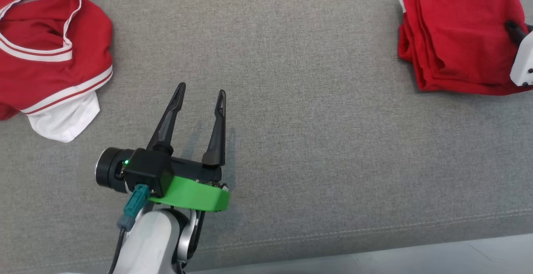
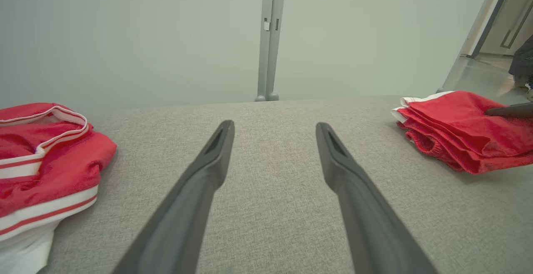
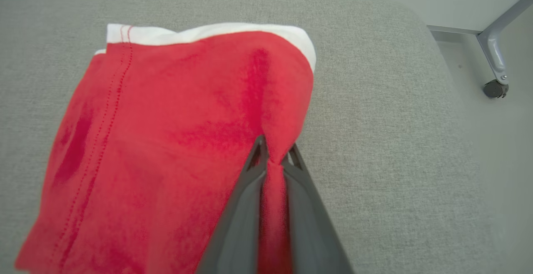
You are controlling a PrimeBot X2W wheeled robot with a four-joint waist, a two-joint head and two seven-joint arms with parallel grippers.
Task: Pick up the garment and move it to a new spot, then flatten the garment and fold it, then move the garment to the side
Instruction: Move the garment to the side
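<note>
A folded red garment with white trim lies at the far right of the grey cushion; it also appears as the garment and the garment. My right gripper is shut on a pinched ridge of its cloth at the near right edge, and its dark fingers rest on the fabric. My left gripper hovers open over bare cushion near the middle-left, and the left gripper has nothing between its fingers.
A second red garment with white stripes lies crumpled at the far left, also seen as the crumpled garment. The cushion's front seam runs near the bottom. A wheeled metal leg stands past the cushion's right end.
</note>
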